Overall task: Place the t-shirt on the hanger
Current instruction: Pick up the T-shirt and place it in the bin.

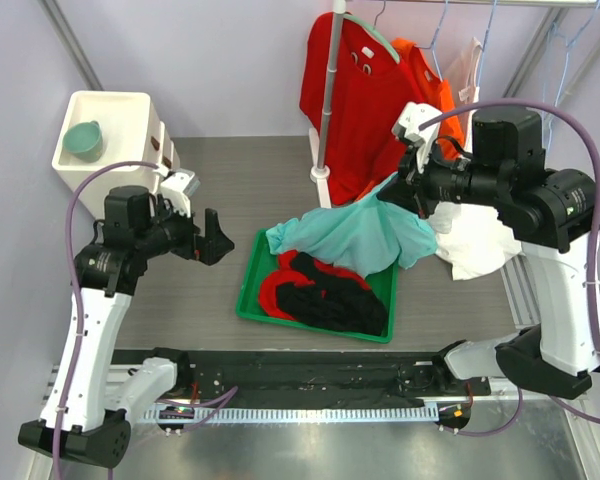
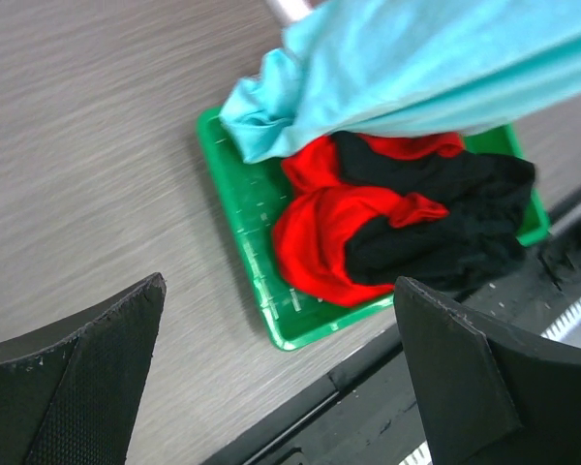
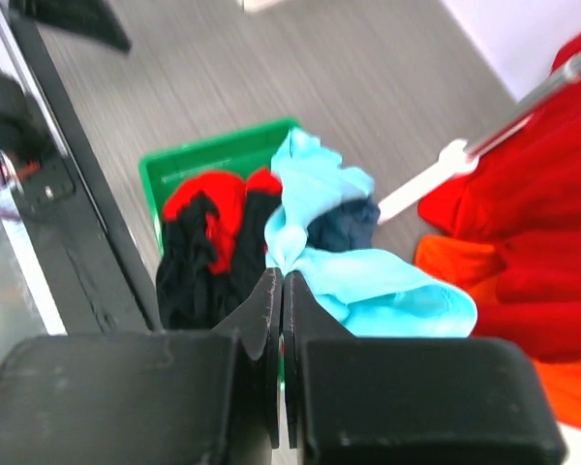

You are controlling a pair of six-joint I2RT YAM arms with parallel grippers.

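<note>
T-shirt [image 1: 352, 236]: light turquoise, lifted at one end and stretched from the right gripper [image 1: 398, 192] down to a bunched end over the far corner of the green tray [image 1: 248, 296].
Right gripper: fingers [image 3: 267, 300] pressed together, pinching the t-shirt's fabric.
Tray contents: red and black garments [image 1: 328, 292], heaped, partly under the t-shirt.
Left gripper [image 1: 216, 238]: fingers spread apart, holding nothing, raised above the table [image 1: 200, 180] left of the tray.
Behind: red shirt [image 1: 355, 95] hanging.
</note>
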